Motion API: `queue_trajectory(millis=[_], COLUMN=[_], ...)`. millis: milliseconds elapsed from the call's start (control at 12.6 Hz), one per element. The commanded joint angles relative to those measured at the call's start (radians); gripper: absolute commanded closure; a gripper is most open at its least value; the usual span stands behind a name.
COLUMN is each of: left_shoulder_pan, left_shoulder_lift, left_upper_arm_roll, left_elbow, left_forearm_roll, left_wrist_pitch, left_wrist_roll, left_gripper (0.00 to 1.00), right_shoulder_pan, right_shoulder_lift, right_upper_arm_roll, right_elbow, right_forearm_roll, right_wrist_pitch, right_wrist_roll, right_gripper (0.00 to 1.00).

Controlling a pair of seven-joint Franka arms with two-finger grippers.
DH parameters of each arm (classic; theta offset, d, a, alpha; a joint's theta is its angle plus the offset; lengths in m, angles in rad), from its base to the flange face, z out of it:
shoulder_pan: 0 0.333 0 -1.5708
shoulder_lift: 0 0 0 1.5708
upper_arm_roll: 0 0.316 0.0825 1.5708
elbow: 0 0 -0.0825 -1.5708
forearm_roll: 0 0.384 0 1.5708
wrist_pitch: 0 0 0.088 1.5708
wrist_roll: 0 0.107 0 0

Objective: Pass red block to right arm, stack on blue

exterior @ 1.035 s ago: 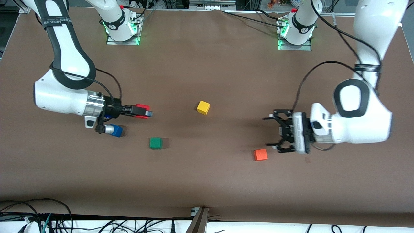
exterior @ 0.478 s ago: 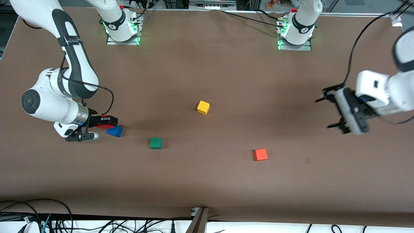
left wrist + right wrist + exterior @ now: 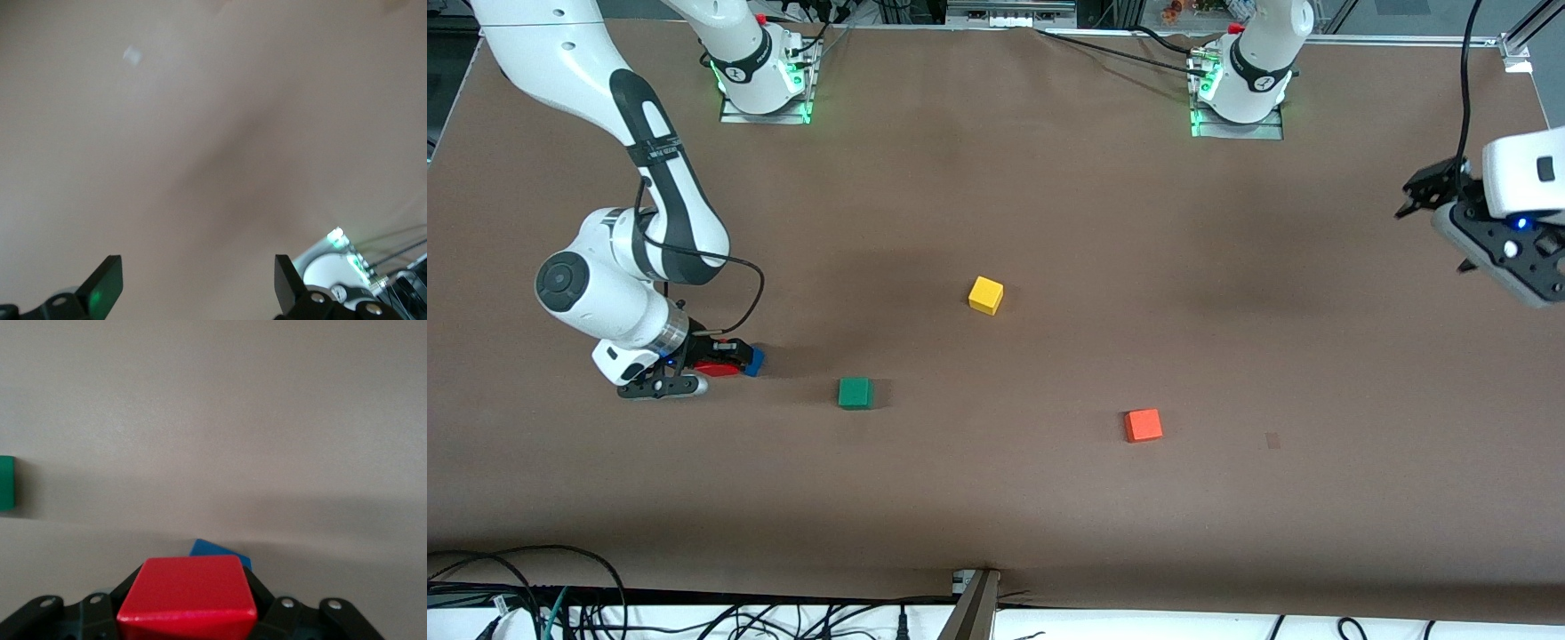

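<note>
The right gripper (image 3: 725, 357) sits low at the right arm's end of the table, its jaws pinching the red block (image 3: 717, 367). In the front view the red block lies just left of the blue block (image 3: 754, 360), which shows past it at about 3 o'clock. Whether the 2 blocks touch cannot be told. The right wrist view shows the red block (image 3: 188, 597) clamped between the black fingers (image 3: 263, 597), with a corner of the blue block (image 3: 220, 552) showing just past its edge and the green block (image 3: 7, 483) off to one side.

On the brown table (image 3: 1049, 222), taking the yellow block (image 3: 986, 295) as the dial's centre, the green block (image 3: 855, 393) lies at about 8 o'clock, nearer the front camera, and the orange block (image 3: 1143, 425) at about 4 o'clock, nearer still. The blue block lies at about 9 o'clock from the green block, near it but apart.

The left gripper (image 3: 1436, 209) is raised over the table edge at the left arm's end, well apart from every block. Its jaws are spread wide with nothing between them; the left wrist view shows its 2 fingertips (image 3: 107, 283) far apart over bare table, with an arm base (image 3: 333, 267) at the edge of that view.
</note>
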Motion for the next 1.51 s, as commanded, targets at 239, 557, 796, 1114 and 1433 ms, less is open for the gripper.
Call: queue_trajectory(millis=[239, 557, 796, 1114, 1433], left_shoulder_pan=[-0.002, -0.019, -0.031, -0.112, -0.108], left_shoulder_lift=[-0.027, -0.018, -0.028, -0.094, -0.210], left_upper_arm_roll=[-0.006, -0.010, 0.009, 0.030, 0.070], left_elbow=[0.027, 0.027, 0.015, -0.039, -0.178], left_forearm_roll=[0.056, 0.138, 0.126, 0.100, 0.067], left_wrist_pitch=[-0.037, -0.042, -0.071, -0.066, 0.021], left_wrist_roll=[-0.369, -0.410, -0.433, -0.646, -0.612], left_gripper=[0.00, 0.00, 0.00, 0.00, 0.00], right_shoulder_pan=[0.025, 0.024, 0.025, 0.025, 0.025], right_shoulder_lift=[-0.022, -0.025, -0.028, -0.095, -0.207], right_upper_arm_roll=[-0.009, -0.023, -0.029, -0.030, -0.093], right_elbow=[-0.052, -0.049, -0.049, 0.006, 0.176], right_forearm_roll=[-0.045, -0.072, -0.075, -0.075, -0.092], right_wrist_pitch=[0.028, -0.005, -0.009, -0.143, -0.456], right_wrist_roll=[0.018, 0.018, 0.018, 0.018, 0.019], right_gripper=[0.90, 0.00, 0.00, 0.00, 0.00])
